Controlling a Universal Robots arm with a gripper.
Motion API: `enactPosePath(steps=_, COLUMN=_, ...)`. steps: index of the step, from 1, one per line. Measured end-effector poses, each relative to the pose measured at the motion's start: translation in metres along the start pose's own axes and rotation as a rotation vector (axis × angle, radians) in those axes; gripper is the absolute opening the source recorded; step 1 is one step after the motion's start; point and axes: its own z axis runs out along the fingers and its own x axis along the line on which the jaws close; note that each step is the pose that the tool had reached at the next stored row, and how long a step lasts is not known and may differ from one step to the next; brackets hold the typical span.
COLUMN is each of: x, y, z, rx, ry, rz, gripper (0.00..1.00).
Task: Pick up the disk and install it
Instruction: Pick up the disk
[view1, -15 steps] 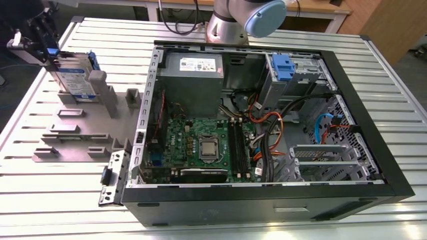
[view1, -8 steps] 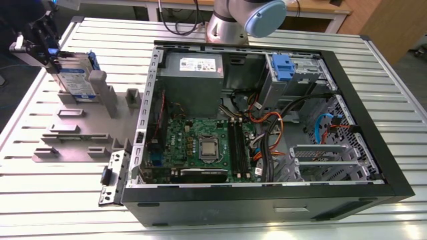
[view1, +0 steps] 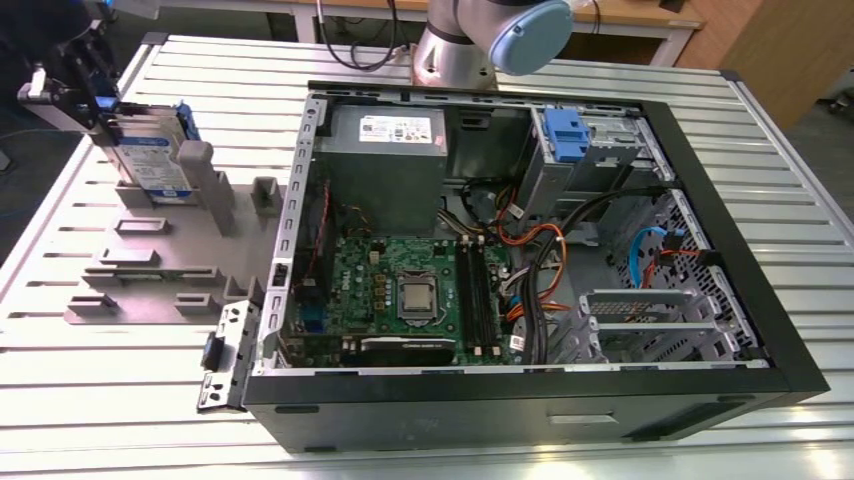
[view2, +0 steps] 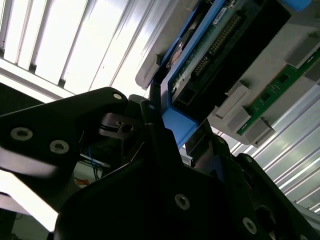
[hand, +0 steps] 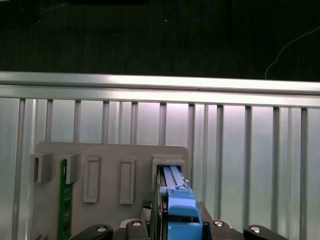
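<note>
Nearest: one open black computer case (view1: 534, 400), sheet metal, one green motherboard (view1: 400, 290) flat inside. It sits on a ribbed aluminium table (view1: 134, 400). At the exterior view's left is one matte grey plastic fixture (view1: 147, 270) with rectangular pockets, one holding a green circuit strip (hand: 64, 200). Further back, the disk (view1: 144, 150), a flat silver slab in a blue frame, stands upright in the fixture. The black gripper (view1: 83, 95) has its fingers closed onto the frame's edge. Farthest: the arm base (view1: 461, 50).
</note>
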Motion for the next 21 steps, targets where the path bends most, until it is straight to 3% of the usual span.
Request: enactPosePath(steps=21, x=0.0000, y=0.0002, z=-0.0026, rx=-0.0003, ry=0.0001, rz=0.000, gripper=0.45)
